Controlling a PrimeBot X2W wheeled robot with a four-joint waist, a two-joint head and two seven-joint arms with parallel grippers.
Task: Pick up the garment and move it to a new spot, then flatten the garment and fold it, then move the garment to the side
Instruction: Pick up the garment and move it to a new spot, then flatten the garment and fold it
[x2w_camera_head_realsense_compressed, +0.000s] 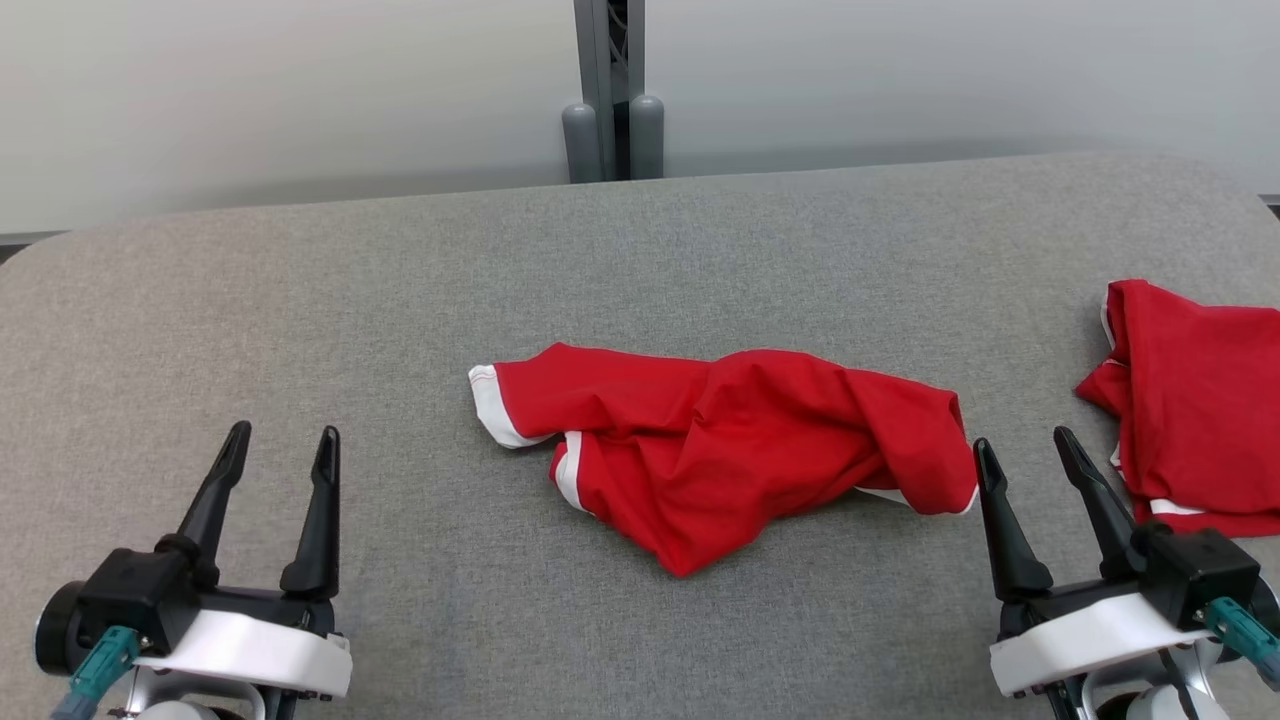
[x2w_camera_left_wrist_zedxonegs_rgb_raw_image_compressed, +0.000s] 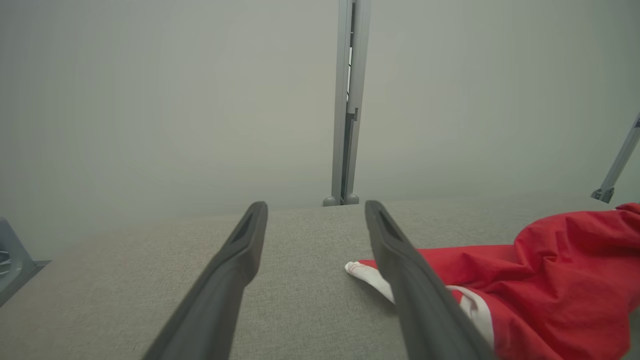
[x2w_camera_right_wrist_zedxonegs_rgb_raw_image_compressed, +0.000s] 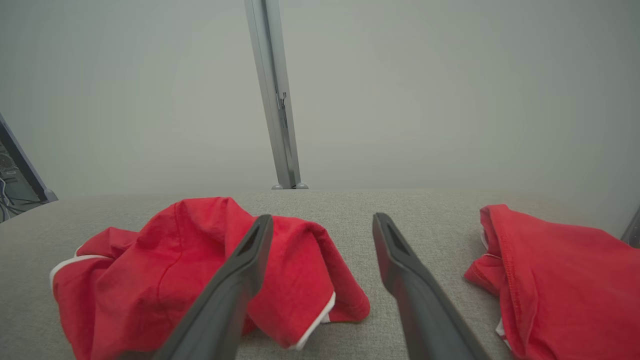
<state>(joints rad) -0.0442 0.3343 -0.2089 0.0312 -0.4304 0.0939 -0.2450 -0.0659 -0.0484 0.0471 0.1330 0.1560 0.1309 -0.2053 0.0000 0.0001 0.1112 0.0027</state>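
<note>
While L end effector (x2w_camera_head_realsense_compressed: 285, 432) gapes, centre garment (x2w_camera_head_realsense_compressed: 740, 450) lies crumpled; untouched.

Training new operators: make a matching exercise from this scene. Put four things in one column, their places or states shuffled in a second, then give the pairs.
Things:
1 crumpled garment
2 second garment
3 left gripper
4 post

Places or states:
A upright, behind the far edge of the table
B far right of the table
C mid-table, bunched up
D near left, jaws open

Pairs: 1-C; 2-B; 3-D; 4-A
</note>
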